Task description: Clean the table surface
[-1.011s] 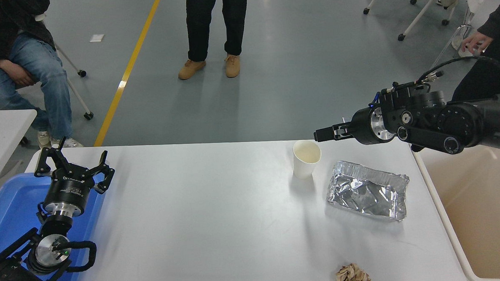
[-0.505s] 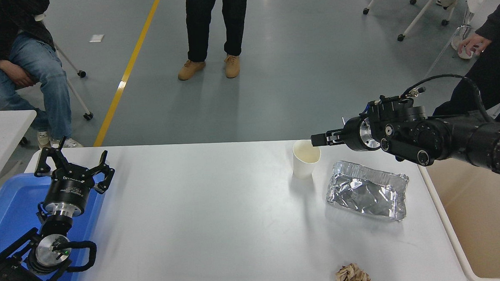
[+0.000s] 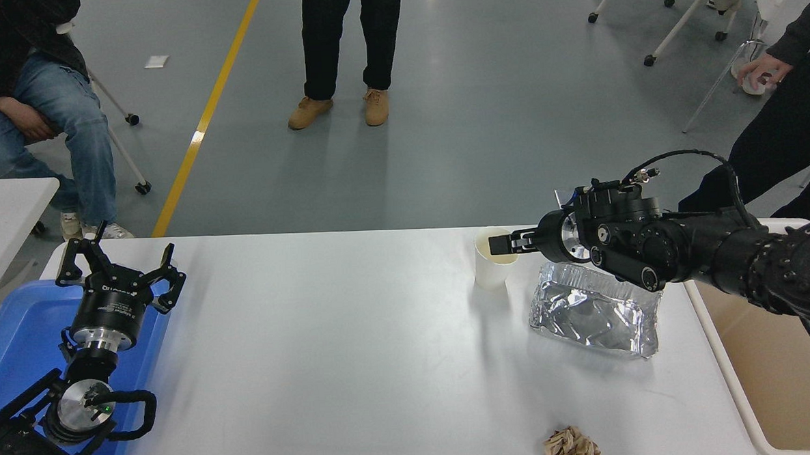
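The right pincer (image 3: 500, 244) reaches in from the right edge, pointing left, with its tips at the mouth of a white paper cup (image 3: 494, 261). The tips lie over the cup's right rim and seem to dip into the opening. Whether they touch the rim I cannot tell, and whether the pincer is open or closed cannot be made out from this angle.

The cup stands upright with its mouth up, so its long axis is vertical, while the pincer comes at it slanting downward, at an angle to that axis. As I judge it, the coming move turns on this: the cup wall lies just left of and below the tips, and a pinch on the rim would need one tip inside and one outside.

Just right of the cup, under the right wrist, lies a crumpled foil tray (image 3: 593, 311) with its long side running left to right, slightly skewed. Nearer, at the near edge, sits a brown paper wad (image 3: 572, 447), well apart from both. A beige bin (image 3: 773, 355) stands right of the counter (image 3: 328, 340), which spreads wide across the middle of the view, its long axis left to right.

The right arm is much the nearer to all three bits of litter. The left pincer (image 3: 116, 264) rests far off at the near left over a blue tray (image 3: 13, 340), fingers spread.
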`<action>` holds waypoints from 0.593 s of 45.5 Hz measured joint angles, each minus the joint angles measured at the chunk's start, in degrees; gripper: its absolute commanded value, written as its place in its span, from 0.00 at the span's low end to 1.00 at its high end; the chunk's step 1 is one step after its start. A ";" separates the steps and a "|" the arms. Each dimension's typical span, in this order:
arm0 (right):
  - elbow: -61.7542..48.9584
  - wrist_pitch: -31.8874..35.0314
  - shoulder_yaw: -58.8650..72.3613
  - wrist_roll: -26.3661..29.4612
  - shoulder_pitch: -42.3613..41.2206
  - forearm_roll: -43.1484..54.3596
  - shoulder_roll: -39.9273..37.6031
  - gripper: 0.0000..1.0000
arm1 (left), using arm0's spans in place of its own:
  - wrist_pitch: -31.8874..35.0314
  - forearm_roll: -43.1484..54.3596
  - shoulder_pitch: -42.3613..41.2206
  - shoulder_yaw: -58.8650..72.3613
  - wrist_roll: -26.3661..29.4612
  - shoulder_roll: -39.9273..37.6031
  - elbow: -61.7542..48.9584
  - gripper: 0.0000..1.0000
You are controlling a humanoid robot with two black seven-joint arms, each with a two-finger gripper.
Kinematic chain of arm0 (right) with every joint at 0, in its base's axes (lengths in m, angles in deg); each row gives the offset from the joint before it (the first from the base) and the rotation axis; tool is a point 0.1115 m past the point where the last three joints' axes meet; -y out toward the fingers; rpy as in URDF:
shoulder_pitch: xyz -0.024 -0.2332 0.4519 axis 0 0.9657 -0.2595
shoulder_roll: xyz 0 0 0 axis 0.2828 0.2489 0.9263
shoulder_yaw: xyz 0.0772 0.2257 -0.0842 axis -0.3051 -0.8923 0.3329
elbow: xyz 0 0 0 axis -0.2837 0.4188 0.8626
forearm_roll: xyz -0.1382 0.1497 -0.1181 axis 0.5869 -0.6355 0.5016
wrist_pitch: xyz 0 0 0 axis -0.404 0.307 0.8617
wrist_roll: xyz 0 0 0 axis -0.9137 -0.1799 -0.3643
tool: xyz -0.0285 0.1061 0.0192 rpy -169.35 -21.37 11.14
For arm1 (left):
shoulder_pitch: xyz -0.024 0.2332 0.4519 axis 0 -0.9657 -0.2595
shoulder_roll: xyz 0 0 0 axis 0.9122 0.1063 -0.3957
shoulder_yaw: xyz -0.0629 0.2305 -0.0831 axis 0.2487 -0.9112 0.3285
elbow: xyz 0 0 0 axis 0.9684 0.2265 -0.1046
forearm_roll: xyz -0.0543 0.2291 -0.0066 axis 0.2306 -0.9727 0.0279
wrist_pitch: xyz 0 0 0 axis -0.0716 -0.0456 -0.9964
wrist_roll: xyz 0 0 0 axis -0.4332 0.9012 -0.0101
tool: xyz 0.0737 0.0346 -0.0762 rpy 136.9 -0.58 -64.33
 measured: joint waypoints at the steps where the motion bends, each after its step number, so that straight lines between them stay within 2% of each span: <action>1: -0.24 0.00 -0.01 -0.04 0.10 -0.01 0.14 0.87 | 0.00 0.00 0.00 0.00 0.00 0.00 0.00 0.99; 27: -5.50 -0.08 -0.07 -1.25 2.53 -0.04 1.49 0.83 | 0.00 -0.02 -0.06 0.00 0.00 0.00 0.00 0.99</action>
